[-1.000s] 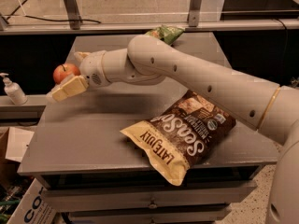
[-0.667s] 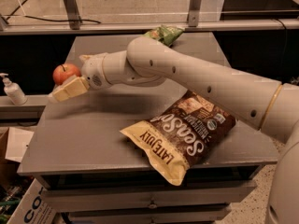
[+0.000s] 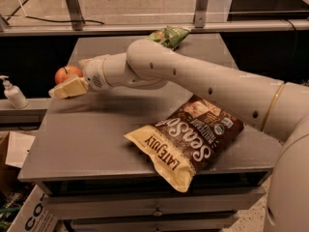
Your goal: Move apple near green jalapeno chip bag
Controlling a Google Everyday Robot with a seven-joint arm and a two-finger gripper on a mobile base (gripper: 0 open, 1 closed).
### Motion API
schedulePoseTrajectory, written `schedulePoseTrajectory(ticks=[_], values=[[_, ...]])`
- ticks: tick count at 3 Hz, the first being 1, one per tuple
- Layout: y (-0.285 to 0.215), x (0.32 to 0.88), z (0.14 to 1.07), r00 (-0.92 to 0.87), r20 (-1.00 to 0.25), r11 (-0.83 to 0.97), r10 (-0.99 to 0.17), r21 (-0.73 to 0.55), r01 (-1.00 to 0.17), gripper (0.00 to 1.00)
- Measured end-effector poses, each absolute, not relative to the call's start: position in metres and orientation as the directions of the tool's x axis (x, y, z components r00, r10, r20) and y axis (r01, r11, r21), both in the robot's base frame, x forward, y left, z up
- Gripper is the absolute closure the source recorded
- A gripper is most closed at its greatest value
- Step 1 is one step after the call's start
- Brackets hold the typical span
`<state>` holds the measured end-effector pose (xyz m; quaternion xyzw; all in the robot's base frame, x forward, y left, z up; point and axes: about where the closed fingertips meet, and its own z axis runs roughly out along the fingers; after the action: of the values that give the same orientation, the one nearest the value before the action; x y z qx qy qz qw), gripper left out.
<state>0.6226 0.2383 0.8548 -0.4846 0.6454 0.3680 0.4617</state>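
The red-orange apple [image 3: 66, 74] is at the left edge of the grey table [image 3: 96, 134], between the cream fingers [image 3: 68, 87] of my gripper [image 3: 65, 79]. The gripper is closing on the apple, with one finger below and in front of it. The arm reaches in from the right across the table. The green jalapeno chip bag [image 3: 169, 35] lies at the table's far edge, partly hidden behind the arm, well to the right of the apple.
A large brown-and-yellow Late July chip bag [image 3: 188, 139] lies at the table's front right, overhanging the edge. A white pump bottle [image 3: 13, 93] stands on a ledge to the left. A cardboard box [image 3: 29, 211] sits on the floor at the lower left.
Almost nothing: the gripper and the apple stay at the table's left edge.
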Motion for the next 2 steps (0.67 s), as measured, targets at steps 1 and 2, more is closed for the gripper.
schedulePoseTrajectory(ticks=[1,2], values=[[0.2409,0.6305,0.8552,-0.115,-0.953,0.274,-0.279,0.036,-0.961,0.42],[0.2434,0.6314,0.8529,-0.128,-0.953,0.279,-0.274,0.049,-0.959,0.64]])
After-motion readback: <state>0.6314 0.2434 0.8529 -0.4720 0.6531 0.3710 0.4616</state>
